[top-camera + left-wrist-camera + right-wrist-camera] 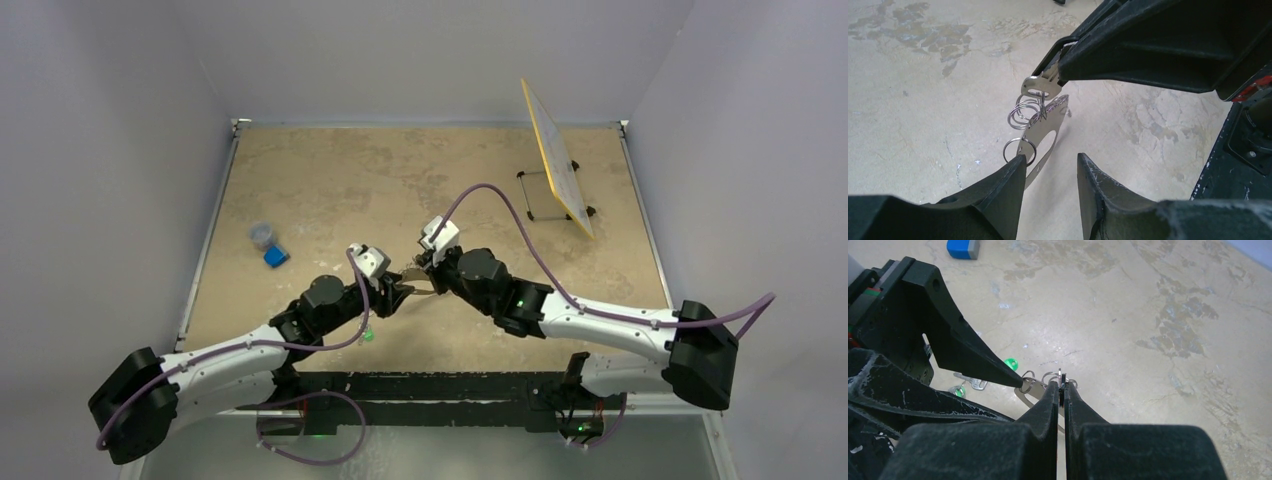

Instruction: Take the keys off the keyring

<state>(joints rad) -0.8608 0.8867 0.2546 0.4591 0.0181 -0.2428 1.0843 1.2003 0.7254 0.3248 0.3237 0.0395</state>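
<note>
The keyring (1034, 134) is a flat pale oval loop hanging in the air above the table, with small split rings (1024, 111) strung on it. My right gripper (1062, 385) is shut on a small silver key (1040, 86) at the loop's top; in the right wrist view the key shows edge-on. My left gripper (1050, 157) is open, and its left fingertip (1017, 161) touches the lowest small ring and the loop's edge. The loop (1034, 390) also shows in the right wrist view. In the top view both grippers (398, 292) (425, 272) meet at the table's middle.
A key bunch with green tags (1010, 362) lies on the table below the grippers; it also shows in the top view (368, 336). A blue block (276, 256) and a small jar (262, 235) sit at the left. A yellow board on a stand (555, 160) is at the back right.
</note>
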